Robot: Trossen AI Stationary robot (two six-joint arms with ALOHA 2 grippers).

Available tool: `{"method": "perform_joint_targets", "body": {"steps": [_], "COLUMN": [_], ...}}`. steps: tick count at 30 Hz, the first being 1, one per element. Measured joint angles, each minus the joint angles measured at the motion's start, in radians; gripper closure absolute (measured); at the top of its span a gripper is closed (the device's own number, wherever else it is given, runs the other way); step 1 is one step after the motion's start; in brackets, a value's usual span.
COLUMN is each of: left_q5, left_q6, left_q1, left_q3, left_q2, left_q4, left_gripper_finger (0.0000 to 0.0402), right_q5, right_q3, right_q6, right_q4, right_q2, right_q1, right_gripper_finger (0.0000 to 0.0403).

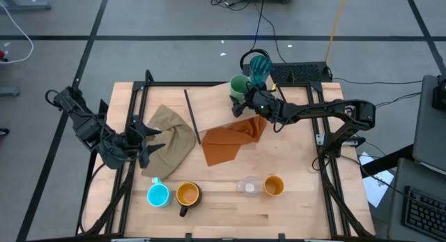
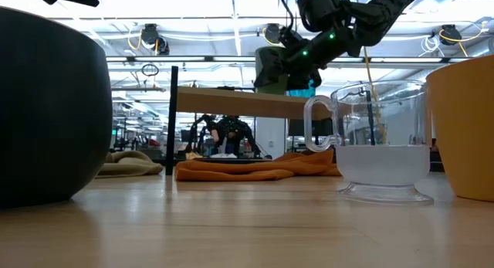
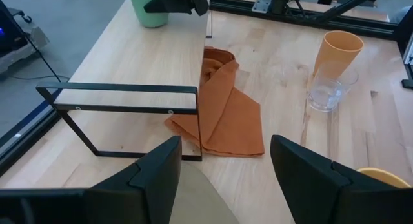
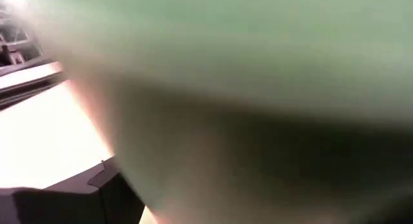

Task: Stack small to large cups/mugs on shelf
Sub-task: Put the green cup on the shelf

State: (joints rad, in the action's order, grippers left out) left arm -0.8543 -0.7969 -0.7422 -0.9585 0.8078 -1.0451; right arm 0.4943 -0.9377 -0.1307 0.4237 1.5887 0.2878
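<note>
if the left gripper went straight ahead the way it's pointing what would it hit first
Probably the shelf's black metal leg frame, right ahead of the open left gripper. The orange cloth lies just beyond it, though depth is hard to judge.

Two cups (image 1: 247, 78) stand on the shelf's (image 1: 209, 95) far end; four more (image 1: 212, 192) line the table's (image 1: 293, 221) near edge.

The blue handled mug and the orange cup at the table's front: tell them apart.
The bright blue handled mug stands at the row's left end; the plain orange cup stands at its right end. The mug has a small handle; the cup shows none. Both stand upright on the wooden tabletop, off the shelf.
</note>
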Motion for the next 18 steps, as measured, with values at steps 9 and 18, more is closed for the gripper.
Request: {"method": "perform_joint_targets", "body": {"steps": [9,18], "left_q5": [-0.002,-0.010], "left_q6": [0.012,0.011], "left_q1": [0.000,0.000], "left_q3": [0.000,0.000], "left_q2": [-0.004,-0.004], "left_q4": [-0.007,-0.021], "left_gripper_finger": [0.0163,0.0163], "right_q5": [-0.001,0.000], "right_q3": [0.000,0.000], "right_q6": [-0.005,-0.006], "right_q4": [-0.018,-0.054], "right_q2": [0.000,-0.045], "right_q1": [0.000,-0.002], "right_gripper_finger": [0.0047,0.0047]}}
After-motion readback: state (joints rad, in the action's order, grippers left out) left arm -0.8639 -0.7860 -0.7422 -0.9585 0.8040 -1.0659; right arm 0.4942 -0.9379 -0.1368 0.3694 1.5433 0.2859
